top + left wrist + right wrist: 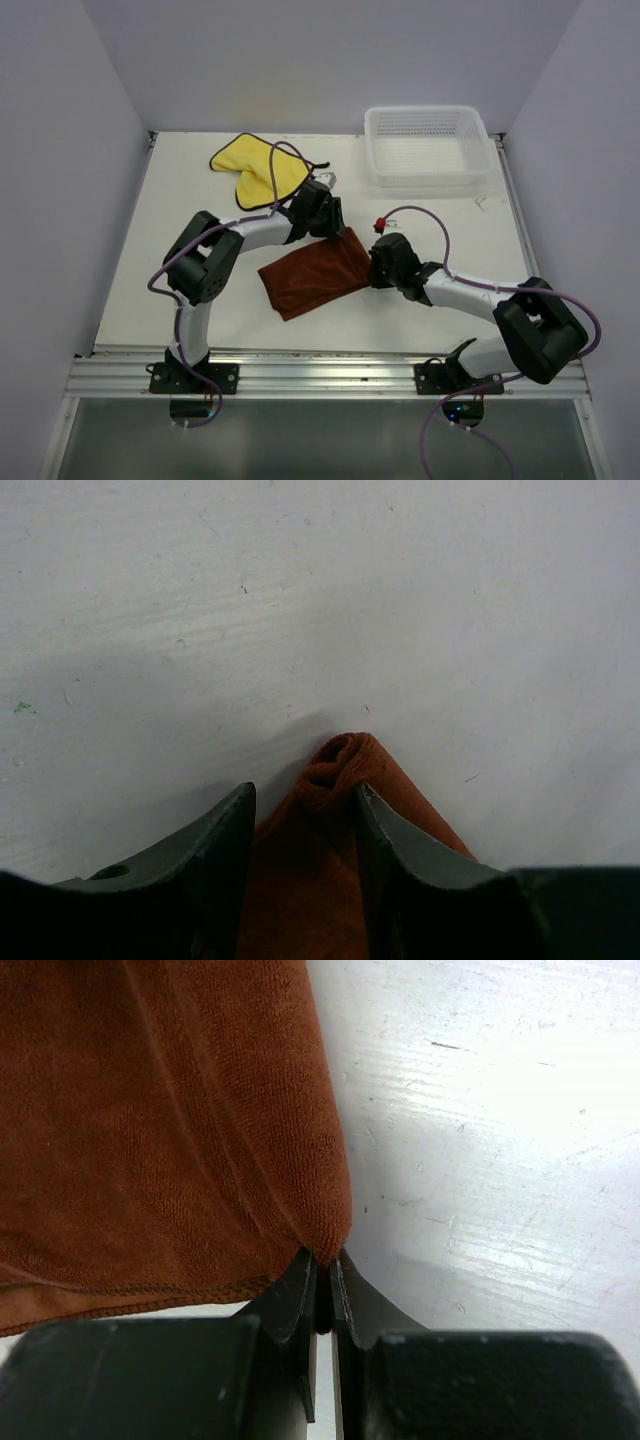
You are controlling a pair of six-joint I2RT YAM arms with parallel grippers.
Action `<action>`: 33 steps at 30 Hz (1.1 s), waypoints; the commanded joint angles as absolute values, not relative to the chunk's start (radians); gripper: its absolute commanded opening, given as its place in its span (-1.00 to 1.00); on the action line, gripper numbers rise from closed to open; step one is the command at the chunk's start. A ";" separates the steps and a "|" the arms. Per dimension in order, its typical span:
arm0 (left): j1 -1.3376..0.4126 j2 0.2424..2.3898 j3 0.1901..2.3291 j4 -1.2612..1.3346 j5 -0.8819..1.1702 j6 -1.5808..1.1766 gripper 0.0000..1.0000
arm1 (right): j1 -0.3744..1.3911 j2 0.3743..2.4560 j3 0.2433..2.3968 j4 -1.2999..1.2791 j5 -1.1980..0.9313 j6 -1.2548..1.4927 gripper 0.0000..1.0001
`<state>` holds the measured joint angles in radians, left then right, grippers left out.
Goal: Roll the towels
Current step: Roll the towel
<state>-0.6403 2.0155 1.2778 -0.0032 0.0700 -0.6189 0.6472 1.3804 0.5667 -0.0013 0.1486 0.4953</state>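
Observation:
A rust-brown towel (315,275) lies mostly flat on the white table between my two arms. My left gripper (335,232) is at its far corner. In the left wrist view that corner of the rust-brown towel (340,760) is curled into a small roll and sits between the parted fingers of the left gripper (303,790), touching only the right one. My right gripper (372,268) is at the towel's right corner. The right wrist view shows the right gripper (322,1258) shut on that corner of the rust-brown towel (170,1130). A yellow towel (255,170) lies crumpled at the back left.
A white mesh basket (425,178) stands at the back right of the table. Grey walls close in the left, right and back. A metal rail (320,372) runs along the near edge by the arm bases.

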 commanded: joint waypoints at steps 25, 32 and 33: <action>-0.661 1.986 1.404 -0.020 0.184 -0.767 0.11 | 0.707 1.387 0.611 -0.048 0.279 0.472 -1.00; -0.673 2.045 1.440 -0.086 0.157 -0.750 0.11 | 0.707 1.385 0.617 -0.049 0.281 0.469 -1.00; -0.676 2.054 1.460 -0.125 0.144 -0.741 0.11 | 0.707 1.385 0.618 -0.052 0.281 0.468 -1.00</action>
<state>-0.6697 2.0212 1.3975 -0.0540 0.1677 -0.7490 0.7021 1.3857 0.5854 -0.0498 0.2459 0.4770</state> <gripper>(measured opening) 0.555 0.071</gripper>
